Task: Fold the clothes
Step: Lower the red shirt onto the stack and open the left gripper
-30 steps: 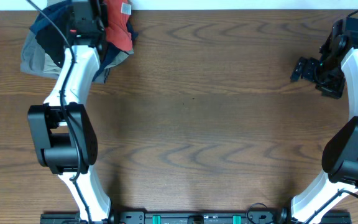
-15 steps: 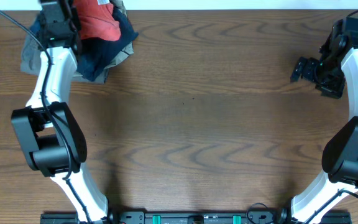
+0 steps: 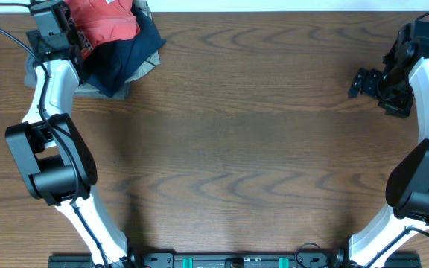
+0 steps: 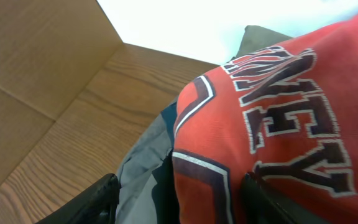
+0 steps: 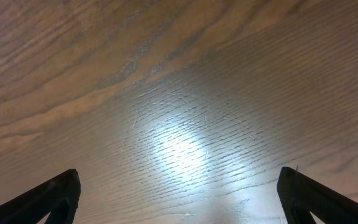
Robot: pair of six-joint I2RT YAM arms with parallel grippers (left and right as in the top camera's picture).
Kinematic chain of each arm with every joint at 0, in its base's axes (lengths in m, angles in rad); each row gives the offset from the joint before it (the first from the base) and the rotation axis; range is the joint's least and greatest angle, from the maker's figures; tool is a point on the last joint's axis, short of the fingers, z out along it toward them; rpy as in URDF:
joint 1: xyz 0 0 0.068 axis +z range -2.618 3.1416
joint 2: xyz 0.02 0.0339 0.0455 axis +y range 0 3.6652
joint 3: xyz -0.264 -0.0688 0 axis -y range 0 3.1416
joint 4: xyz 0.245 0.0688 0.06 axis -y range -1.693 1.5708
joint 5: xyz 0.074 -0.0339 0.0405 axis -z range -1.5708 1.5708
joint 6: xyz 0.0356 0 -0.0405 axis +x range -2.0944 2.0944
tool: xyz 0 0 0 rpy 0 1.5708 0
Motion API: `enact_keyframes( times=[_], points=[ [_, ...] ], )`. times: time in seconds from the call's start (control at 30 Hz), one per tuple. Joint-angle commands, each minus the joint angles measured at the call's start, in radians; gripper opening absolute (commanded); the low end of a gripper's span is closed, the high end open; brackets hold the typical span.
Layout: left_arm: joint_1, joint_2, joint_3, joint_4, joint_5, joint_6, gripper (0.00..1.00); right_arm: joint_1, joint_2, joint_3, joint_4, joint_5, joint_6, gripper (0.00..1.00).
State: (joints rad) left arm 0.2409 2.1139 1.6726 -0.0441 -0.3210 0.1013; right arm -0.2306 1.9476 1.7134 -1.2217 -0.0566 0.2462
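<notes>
The coral-red T-shirt (image 3: pixel 107 21) lies bunched on top of a pile of garments at the table's far left corner. Its large white-outlined lettering (image 4: pixel 291 118) shows in the right half of the left wrist view. My left gripper (image 3: pixel 79 41) sits at the shirt's left edge. In the wrist view the left gripper (image 4: pixel 179 186) has its fingers (image 4: pixel 101 199) spread apart, with red and grey cloth lying loosely between them. My right gripper (image 3: pixel 357 83) hovers at the far right, wide open over bare wood, and the right wrist view shows nothing between the tips of the right gripper (image 5: pixel 178 183).
Under the red shirt lie a navy garment (image 3: pixel 132 56) and a grey-khaki one (image 3: pixel 32 73). A brown cardboard wall (image 4: pixel 36 68) stands to the left of the pile. The table's back edge (image 3: pixel 274 10) runs just behind the pile.
My left arm swung leftward along the back edge, carrying the red shirt onto the pile, and its fingers have parted. The right arm has not moved.
</notes>
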Motion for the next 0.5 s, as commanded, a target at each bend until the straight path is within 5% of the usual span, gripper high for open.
enact_keyframes(
  times=[0.0, 0.23, 0.47],
  points=[
    [-0.016, -0.065, 0.026, 0.013, -0.013, -0.005, 0.64, 0.009, -0.005, -0.001, -0.001, -0.003, 0.015, 0.99],
    [-0.071, -0.114, 0.026, 0.101, 0.011, -0.009, 0.65, 0.009, -0.005, -0.001, -0.001, -0.003, 0.015, 0.99],
    [-0.092, -0.052, 0.026, 0.153, 0.192, -0.009, 0.65, 0.009, -0.005, -0.001, -0.001, -0.003, 0.015, 0.99]
  ],
)
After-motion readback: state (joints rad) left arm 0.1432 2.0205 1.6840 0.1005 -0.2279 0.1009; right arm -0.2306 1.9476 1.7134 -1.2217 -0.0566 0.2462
